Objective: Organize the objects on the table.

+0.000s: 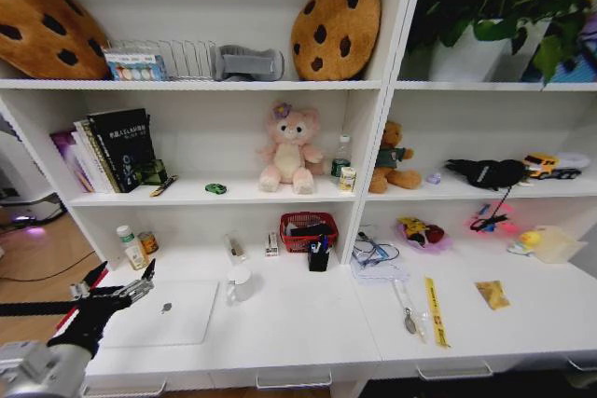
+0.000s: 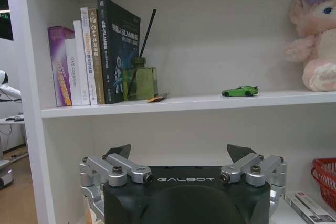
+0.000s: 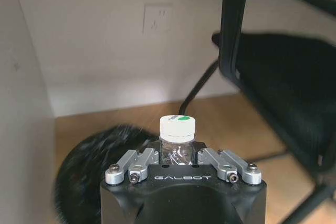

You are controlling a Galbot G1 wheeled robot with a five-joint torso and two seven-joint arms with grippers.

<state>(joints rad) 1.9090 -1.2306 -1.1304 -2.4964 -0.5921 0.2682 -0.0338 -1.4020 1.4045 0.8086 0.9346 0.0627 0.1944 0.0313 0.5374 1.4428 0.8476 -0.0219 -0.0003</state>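
In the head view our left gripper (image 1: 119, 291) hangs over the table (image 1: 308, 328) at its left end, fingers spread, just beside the closed laptop (image 1: 166, 312) and near the white-capped bottle (image 1: 131, 247). The clutter lies farther right: a pen holder (image 1: 318, 254), a red basket (image 1: 308, 229), a spoon (image 1: 408, 316). The toy car (image 1: 215, 189) sits on the shelf above. We judge the risk here to be the open fingers clipping the bottle or scraping the laptop lid if we drop or swing right without lifting first.

In the left wrist view the fingers (image 2: 118, 153) stand wide apart with nothing between them. The car (image 2: 240, 91) rests alone on the shelf edge, and a careless reach could push it off.

In the right wrist view our right gripper (image 3: 178, 157) is clamped on a small bottle (image 3: 177, 136) with a white cap, held low over wooden floor by a chair (image 3: 278, 77). The hold looks narrow, so a jolt could let the bottle slip to the floor.
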